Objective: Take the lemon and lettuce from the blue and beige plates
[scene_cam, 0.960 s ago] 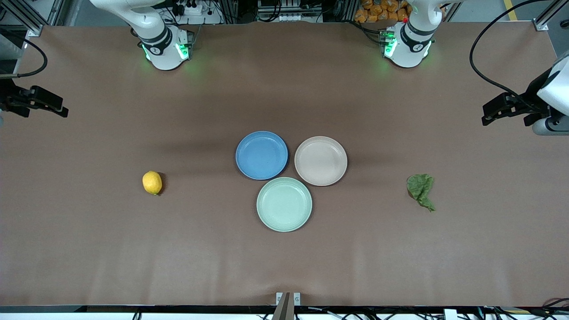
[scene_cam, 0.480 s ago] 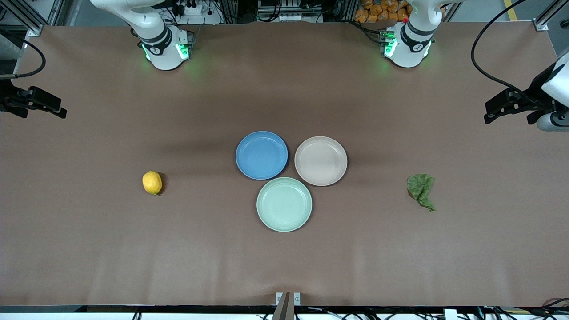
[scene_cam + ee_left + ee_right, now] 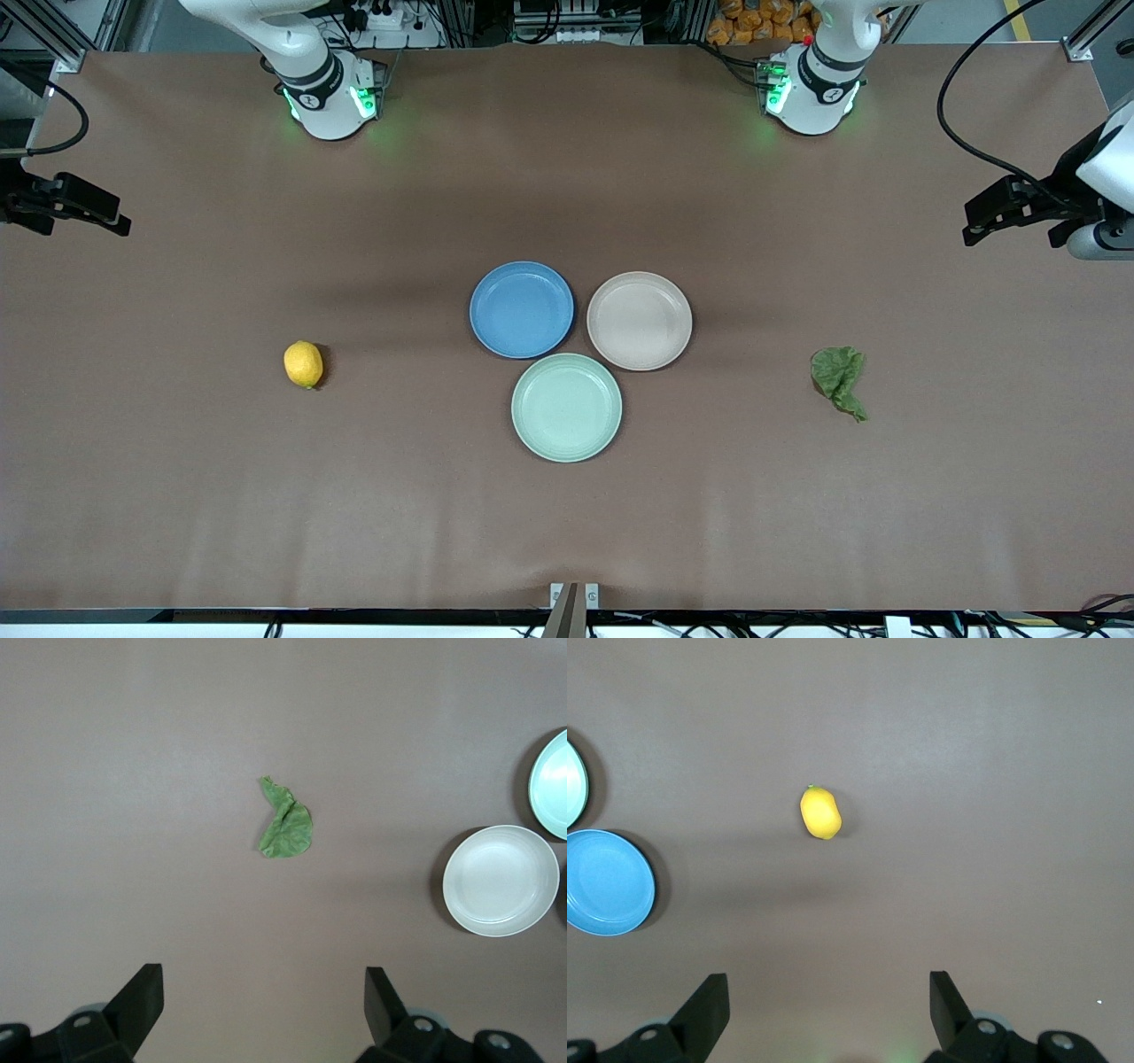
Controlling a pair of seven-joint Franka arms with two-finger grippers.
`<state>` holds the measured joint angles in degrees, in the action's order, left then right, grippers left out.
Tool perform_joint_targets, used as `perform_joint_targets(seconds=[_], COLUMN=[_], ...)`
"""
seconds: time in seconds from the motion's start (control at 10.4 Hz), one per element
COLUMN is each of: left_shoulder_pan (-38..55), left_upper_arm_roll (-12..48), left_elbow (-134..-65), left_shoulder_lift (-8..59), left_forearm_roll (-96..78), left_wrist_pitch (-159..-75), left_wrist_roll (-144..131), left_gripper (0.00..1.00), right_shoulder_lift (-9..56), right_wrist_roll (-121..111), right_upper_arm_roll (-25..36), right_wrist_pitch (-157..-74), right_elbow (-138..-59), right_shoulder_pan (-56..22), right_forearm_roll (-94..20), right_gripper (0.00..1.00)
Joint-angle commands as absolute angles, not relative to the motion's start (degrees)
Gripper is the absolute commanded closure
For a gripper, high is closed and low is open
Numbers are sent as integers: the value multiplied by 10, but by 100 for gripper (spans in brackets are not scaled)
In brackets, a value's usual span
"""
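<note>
front: high, facing robots | wrists: straight down, sharing plates (image 3: 580, 359)

Right pincer (image 3: 111, 221) arm cut off at frame edge, mint plate (image 3: 554, 784) (likewise) partly cropped

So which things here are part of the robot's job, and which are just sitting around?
For the job:
- lemon, on the table
- lettuce, on the table
- blue plate, bare
- beige plate, bare

Just sitting around:
- mint-green plate, bare, nearest the front camera
</note>
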<state>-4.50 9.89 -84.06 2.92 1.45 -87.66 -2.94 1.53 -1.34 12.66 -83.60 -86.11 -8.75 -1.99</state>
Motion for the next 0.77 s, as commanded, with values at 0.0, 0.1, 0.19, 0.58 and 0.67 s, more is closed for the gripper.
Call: perform_joint_targets(seconds=[0.0, 0.1, 0.19, 0.58, 0.67], left_shoulder_pan=[-46, -46, -46, -47, -47], left_upper_arm_roll=[98, 98, 99, 94, 94], left_elbow=[-838, -838, -838, -838, -838], left_shoulder_lift=[22, 22, 22, 23, 23], left_forearm_roll=[19, 19, 20, 21, 20], left_wrist_pitch=[-867, -867, -867, -853, -853], left_wrist_roll=[-16, -16, -16, -16, -16], left_gripper=[0, 0, 0, 0, 0], right_shoulder_lift=[12, 12, 12, 12, 12], right_wrist_roll=[-4, -4, -4, -6, -9], right_upper_arm_roll=[124, 124, 124, 124, 124], right_wrist_pitch=[-835, -835, -835, -835, -835], right_elbow=[-859, -859, -859, -859, -859], right_shoulder_pan=[-83, -83, -84, -85, -85], right_forearm_roll=[-15, -15, -15, -15, -15], right_gripper=[0, 0, 0, 0, 0])
